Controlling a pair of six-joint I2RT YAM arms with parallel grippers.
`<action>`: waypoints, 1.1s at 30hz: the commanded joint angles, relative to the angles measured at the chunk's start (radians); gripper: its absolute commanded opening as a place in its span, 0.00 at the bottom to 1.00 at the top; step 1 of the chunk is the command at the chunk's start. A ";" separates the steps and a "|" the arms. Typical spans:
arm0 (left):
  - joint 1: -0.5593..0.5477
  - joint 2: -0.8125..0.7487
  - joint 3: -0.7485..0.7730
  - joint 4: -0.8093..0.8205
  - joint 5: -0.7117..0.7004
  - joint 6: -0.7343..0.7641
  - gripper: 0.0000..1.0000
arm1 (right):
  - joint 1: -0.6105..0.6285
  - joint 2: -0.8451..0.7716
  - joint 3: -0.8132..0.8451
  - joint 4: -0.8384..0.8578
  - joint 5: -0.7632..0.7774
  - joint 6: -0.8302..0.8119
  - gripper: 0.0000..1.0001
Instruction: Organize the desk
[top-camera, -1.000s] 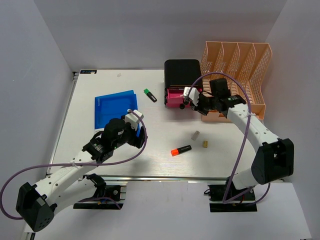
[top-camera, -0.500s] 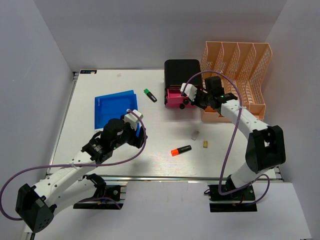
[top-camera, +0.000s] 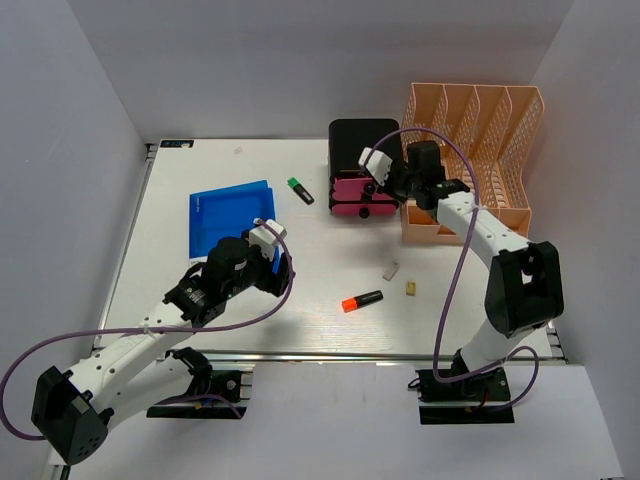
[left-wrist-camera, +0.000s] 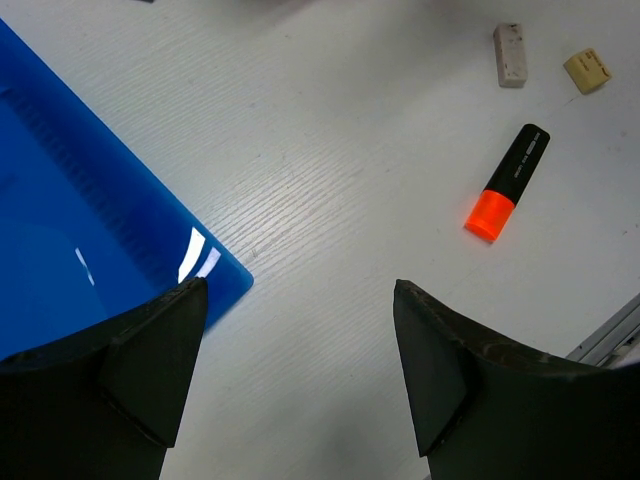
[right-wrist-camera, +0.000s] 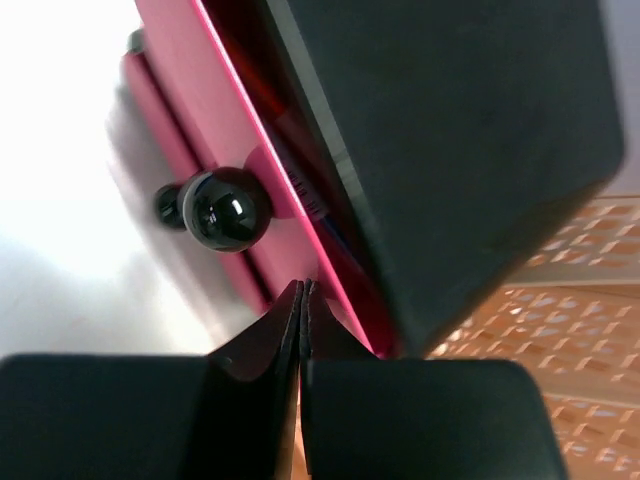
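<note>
- Your right gripper (right-wrist-camera: 302, 292) has its jaws pressed together with nothing between them. The tips point at the pink drawer (right-wrist-camera: 250, 150), just beside its round black knob (right-wrist-camera: 228, 210). You cannot tell whether the tips touch the pink front.
- That drawer juts from the front of a black box (top-camera: 365, 142) at the far side of the desk (top-camera: 200, 300). The peach file rack (top-camera: 480, 125) stands just to the right of the box, and your right arm reaches in front of the rack.
- Your left gripper (left-wrist-camera: 297, 300) has its jaws spread wide and holds nothing. It hangs over bare tabletop at the near corner of the blue folder (left-wrist-camera: 70, 230), and in the wrist view one finger overlaps the folder's edge.
- To the right of the left gripper lies an orange highlighter (left-wrist-camera: 505, 185). A white eraser (left-wrist-camera: 510, 55) and a yellow eraser (left-wrist-camera: 588, 70) lie near each other a little beyond it, all apart from one another.
- A green highlighter (top-camera: 300, 190) lies between the folder and the black box.
- The desk is the white top under all of this, with a metal rail along the near edge by the arm bases.
</note>
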 joint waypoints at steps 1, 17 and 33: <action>-0.004 0.002 0.002 0.013 0.006 0.003 0.84 | 0.004 0.038 0.068 0.087 0.018 0.020 0.00; -0.004 0.008 0.002 0.013 0.001 0.003 0.85 | -0.004 -0.109 -0.025 0.090 -0.086 0.165 0.00; -0.004 0.032 -0.007 0.016 -0.035 -0.005 0.84 | -0.002 -0.224 -0.329 0.292 -0.116 1.040 0.66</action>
